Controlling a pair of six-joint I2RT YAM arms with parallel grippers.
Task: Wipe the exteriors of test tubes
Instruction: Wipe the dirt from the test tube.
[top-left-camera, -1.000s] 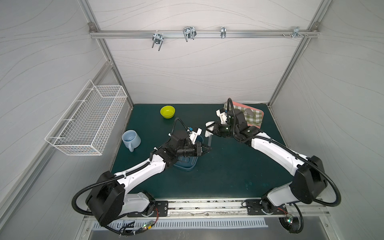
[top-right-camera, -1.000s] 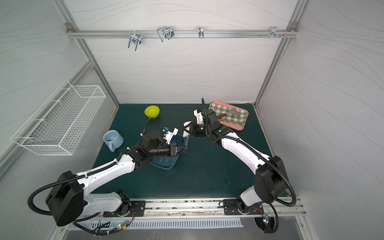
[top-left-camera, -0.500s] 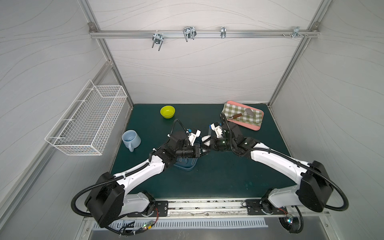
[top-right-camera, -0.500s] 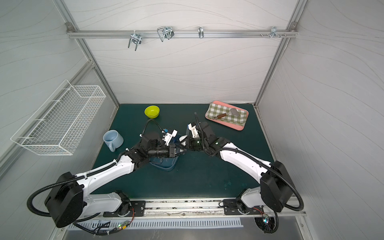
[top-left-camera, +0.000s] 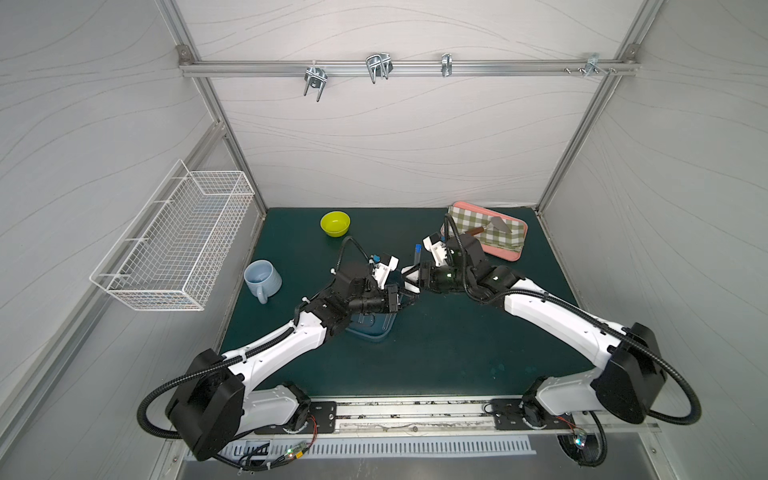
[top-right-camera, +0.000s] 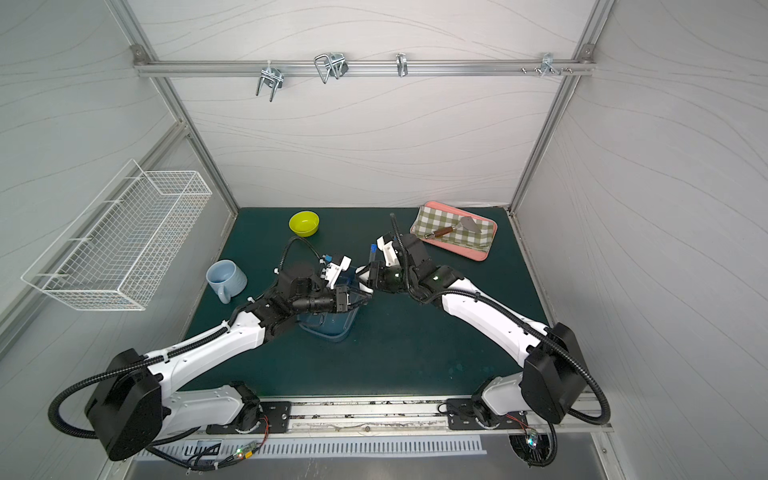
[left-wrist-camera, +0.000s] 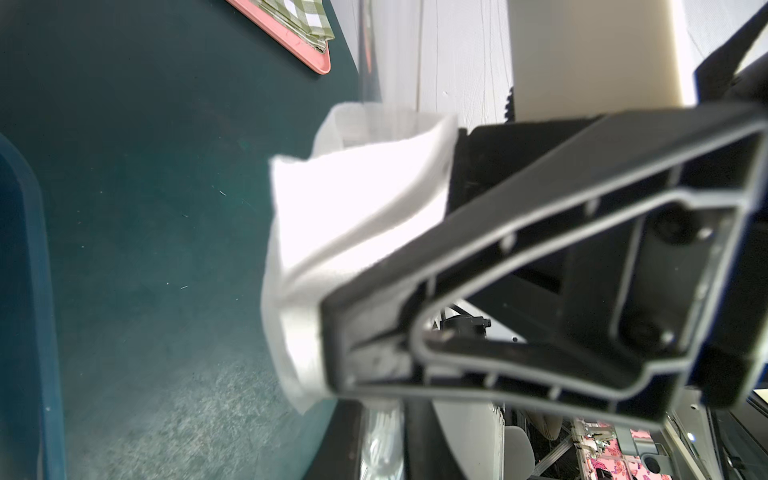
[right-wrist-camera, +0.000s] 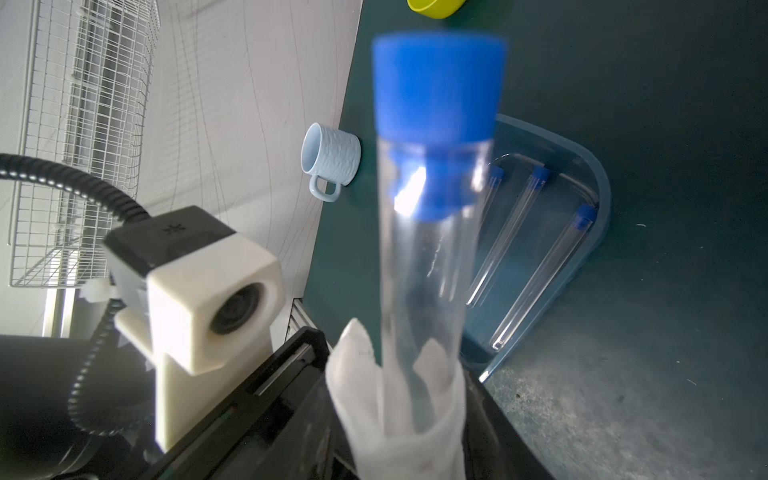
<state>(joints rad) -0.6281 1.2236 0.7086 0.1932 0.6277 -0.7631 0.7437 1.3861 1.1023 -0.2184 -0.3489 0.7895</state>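
Observation:
My left gripper (top-left-camera: 405, 300) (top-right-camera: 365, 296) is shut on the lower end of one clear test tube (top-left-camera: 417, 257) (right-wrist-camera: 432, 249), which stands upright with its blue cap on top. A white cloth (left-wrist-camera: 353, 208) (right-wrist-camera: 399, 415) hangs looped between the fingers of my right gripper (top-left-camera: 409, 277) (top-right-camera: 362, 277). That loop sits loosely round the tube, just above the left fingers, and the right jaws stand apart. Three more test tubes (right-wrist-camera: 515, 224) lie in the blue tray (right-wrist-camera: 598, 183) (top-left-camera: 374, 330) under my left wrist.
A pale blue mug (top-left-camera: 262, 279) stands at the left of the mat and a yellow-green bowl (top-left-camera: 335, 223) at the back. A pink tray (top-left-camera: 513, 253) with a checked cloth and a spatula lies at the back right. A wire basket (top-left-camera: 174, 241) hangs on the left wall.
My right gripper has come from the tube's upper end down toward the left gripper, and its jaws have spread with the cloth around the tube. The left arm has kept still.

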